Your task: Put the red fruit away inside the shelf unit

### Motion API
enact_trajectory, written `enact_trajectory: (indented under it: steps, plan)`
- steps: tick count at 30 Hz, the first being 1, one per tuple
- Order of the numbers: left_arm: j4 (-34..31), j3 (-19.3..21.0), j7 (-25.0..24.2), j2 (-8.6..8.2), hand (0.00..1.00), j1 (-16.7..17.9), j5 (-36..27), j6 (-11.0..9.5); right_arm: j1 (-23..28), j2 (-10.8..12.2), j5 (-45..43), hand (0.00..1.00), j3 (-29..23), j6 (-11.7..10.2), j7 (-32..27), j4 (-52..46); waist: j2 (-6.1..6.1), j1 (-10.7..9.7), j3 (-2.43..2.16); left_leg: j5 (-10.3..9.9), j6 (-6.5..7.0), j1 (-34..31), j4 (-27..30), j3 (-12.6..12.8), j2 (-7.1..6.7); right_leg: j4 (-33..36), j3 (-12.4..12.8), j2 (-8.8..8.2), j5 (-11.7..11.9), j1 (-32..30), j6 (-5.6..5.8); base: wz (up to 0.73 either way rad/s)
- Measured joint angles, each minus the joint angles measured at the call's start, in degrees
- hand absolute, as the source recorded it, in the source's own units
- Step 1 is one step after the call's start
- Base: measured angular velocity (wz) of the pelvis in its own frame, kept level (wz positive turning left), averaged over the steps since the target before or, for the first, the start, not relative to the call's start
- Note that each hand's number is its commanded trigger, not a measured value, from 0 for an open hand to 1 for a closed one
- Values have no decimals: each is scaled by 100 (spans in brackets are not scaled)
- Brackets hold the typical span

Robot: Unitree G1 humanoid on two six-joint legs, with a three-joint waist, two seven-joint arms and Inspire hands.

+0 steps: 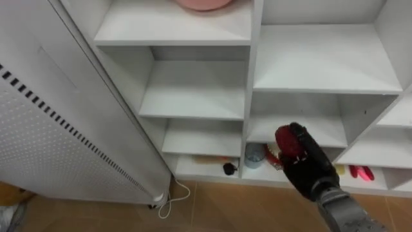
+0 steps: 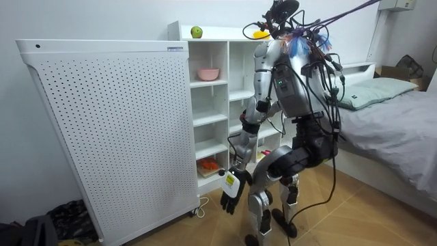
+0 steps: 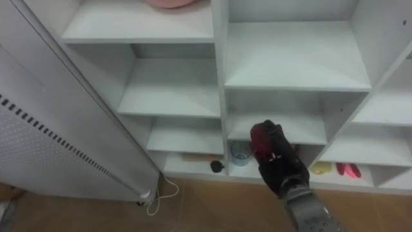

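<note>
Left eye view: the right hand [image 1: 308,166] enters from the lower right, its fingers curled round a red fruit [image 1: 288,140], in front of the lower shelves of the white closet [image 1: 251,96]. Just left of the hand, a blue cup [image 1: 254,155] stands in the lowest compartment. Far above the hand is a pink bowl [image 1: 205,3].

Right eye view: the fruit sits at the far end of the hand, not yet on any shelf.

Room view: the robot stands close before the closet with bent knees. The left hand [image 2: 231,191] hangs low, fingers loose, holding nothing. High above it, on the closet top, lie a green apple [image 2: 196,32] and a yellow fruit [image 2: 258,33].

I judge the red fruit to be firm, smooth and rather light. It can roll, so a grip round its widest part is best.
</note>
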Motion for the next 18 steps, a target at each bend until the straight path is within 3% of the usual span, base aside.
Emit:
enact_trajectory:
  steps: [4, 14, 16, 17, 18]
  plan:
    - [-2, -100, 206, -12, 0, 8, 9, -20, -355, -37, 203, 100, -226, -136, -324, -2, -15, 7, -4, -109, 8, -275, 326, 0, 20, 229, 27, 12, -38, -243, 0, -2]
    - [1, -153, 482, -22, 0, 109, 19, -4, -861, -222, 545, 100, -742, -364, -821, -2, -28, -9, -12, -102, 28, -336, 352, -29, -20, 265, -28, -54, -62, -252, 23, 4]
    - [0, -153, 581, -28, 0, 159, 52, 19, -865, -242, 556, 56, -777, -397, -950, -2, -28, 3, -12, -101, 29, -334, 352, 9, -4, 274, -16, -53, -72, -256, 29, 0]
    - [-1, -153, 606, -28, 0, 176, 56, 22, -864, -244, 559, 0, -779, -399, -975, -2, -28, 5, -12, -102, 30, -333, 352, 20, -3, 278, -12, -53, -73, -259, 31, 0]
    - [-1, -153, 663, -27, 0, 218, 59, 34, -865, -244, 557, 0, -780, -400, -1032, -2, -27, 6, -12, -102, 30, -333, 357, 36, 0, 284, -11, -58, -75, -266, 30, 0]
